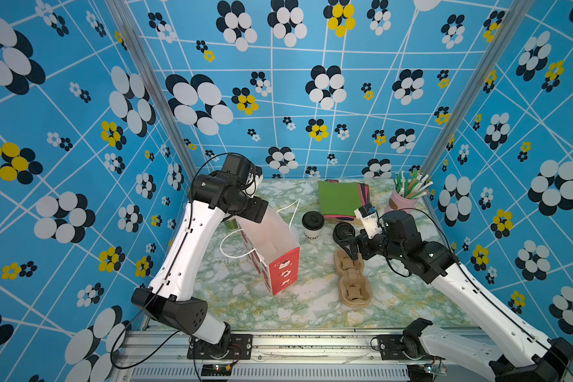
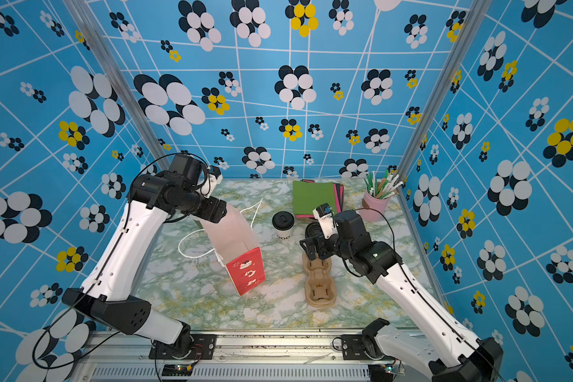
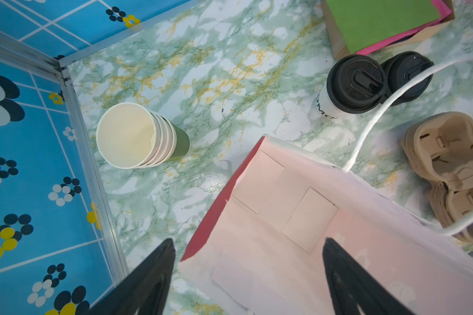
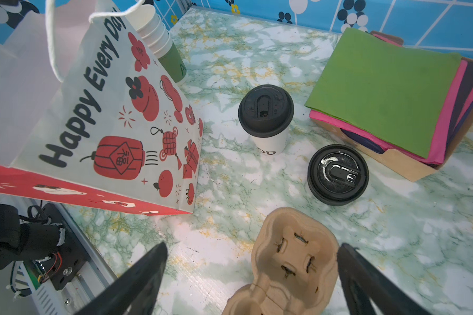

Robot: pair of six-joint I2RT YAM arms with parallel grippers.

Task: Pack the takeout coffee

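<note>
The takeout coffee [image 1: 312,225] [image 2: 283,225], a white cup with dark lettering and a black sip lid, stands upright at mid-table, also in the left wrist view [image 3: 347,87] and the right wrist view [image 4: 266,117]. To its left an open white-and-red paper bag [image 1: 272,244] [image 2: 240,251] [image 4: 93,122] leans. My left gripper [image 3: 249,241] is open over the bag's mouth [image 3: 284,212], one finger outside its rim and one over the inside, gripping nothing. My right gripper [image 1: 349,248] [image 4: 253,245] is open above the far end of the cardboard cup carriers [image 4: 292,261], right of the coffee.
A stack of black lids [image 1: 343,230] [image 4: 337,174] sits just right of the coffee. Lidless nested cups [image 3: 137,136] stand behind the bag near the left wall. A box of coloured napkins [image 1: 341,198] and a pink cup of straws [image 1: 402,195] are at the back.
</note>
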